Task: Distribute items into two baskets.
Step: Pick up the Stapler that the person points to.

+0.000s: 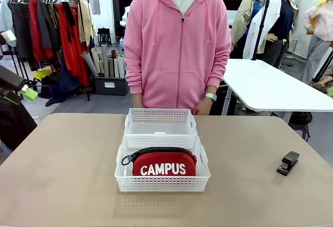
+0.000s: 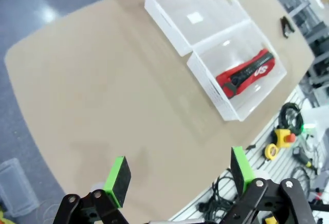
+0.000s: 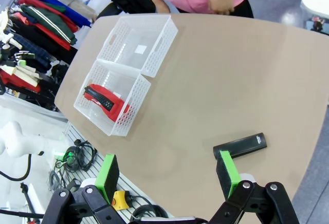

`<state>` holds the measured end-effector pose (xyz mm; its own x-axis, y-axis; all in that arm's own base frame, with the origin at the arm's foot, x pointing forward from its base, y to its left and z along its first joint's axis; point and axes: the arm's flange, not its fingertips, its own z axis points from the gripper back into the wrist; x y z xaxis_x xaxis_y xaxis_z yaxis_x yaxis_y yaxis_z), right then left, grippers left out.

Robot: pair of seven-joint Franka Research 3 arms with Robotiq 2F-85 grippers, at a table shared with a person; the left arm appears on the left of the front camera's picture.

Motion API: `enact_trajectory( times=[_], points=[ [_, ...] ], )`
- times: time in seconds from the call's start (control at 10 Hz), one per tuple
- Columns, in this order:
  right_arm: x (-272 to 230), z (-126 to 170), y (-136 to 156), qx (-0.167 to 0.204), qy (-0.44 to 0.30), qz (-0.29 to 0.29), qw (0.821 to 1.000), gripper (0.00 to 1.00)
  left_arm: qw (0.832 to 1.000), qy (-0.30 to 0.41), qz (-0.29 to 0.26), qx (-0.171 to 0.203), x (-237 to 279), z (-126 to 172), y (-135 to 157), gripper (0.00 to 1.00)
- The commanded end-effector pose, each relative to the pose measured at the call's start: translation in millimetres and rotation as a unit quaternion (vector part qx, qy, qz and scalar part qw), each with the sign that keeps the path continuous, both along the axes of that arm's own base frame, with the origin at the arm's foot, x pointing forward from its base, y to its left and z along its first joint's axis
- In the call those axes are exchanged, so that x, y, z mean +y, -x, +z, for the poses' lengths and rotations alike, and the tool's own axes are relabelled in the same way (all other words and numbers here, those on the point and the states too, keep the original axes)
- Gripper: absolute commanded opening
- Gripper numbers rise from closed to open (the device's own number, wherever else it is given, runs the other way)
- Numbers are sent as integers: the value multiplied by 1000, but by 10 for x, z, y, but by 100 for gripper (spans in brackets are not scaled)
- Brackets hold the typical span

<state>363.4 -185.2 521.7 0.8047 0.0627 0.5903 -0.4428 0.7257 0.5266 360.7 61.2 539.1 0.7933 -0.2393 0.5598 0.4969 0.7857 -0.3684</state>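
On the tan table [image 1: 67,175], two white lattice baskets touching end to end. In the near basket [image 1: 162,184]: a red pouch [image 1: 164,165], standing on its long edge, white "CAMPUS" lettering turned toward the robot, black zipper along the top, pull hanging at the left end. Far basket [image 1: 161,115]: empty save a small pale patch on its floor. Out on the bare table, well to the right of the baskets and near the edge: a small black stapler [image 1: 287,163]. Left gripper [image 2: 179,171] high over the table's left side, fingers spread wide, gripping nothing. Right gripper [image 3: 167,172] also spread wide and empty, above the table near the stapler.
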Motion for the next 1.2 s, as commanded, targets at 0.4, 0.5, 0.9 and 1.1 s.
enact_trajectory(
  times=[0.4, 0.5, 0.9, 1.1],
  points=[
    [8, 11, 3, -4, 0, 1, 1000, 100, 996, 58, 37, -51, 414, -56, -212, 100],
    [8, 11, 3, -4, 0, 1, 1000, 100, 996, 63, 32, -52, 413, -66, -246, 100],
    [8, 11, 3, -4, 0, 1, 1000, 100, 996, 61, 37, -49, 399, -52, -223, 100],
    [8, 11, 3, -4, 0, 1, 1000, 100, 996, 61, 37, -49, 399, -52, -223, 100]
  ],
)
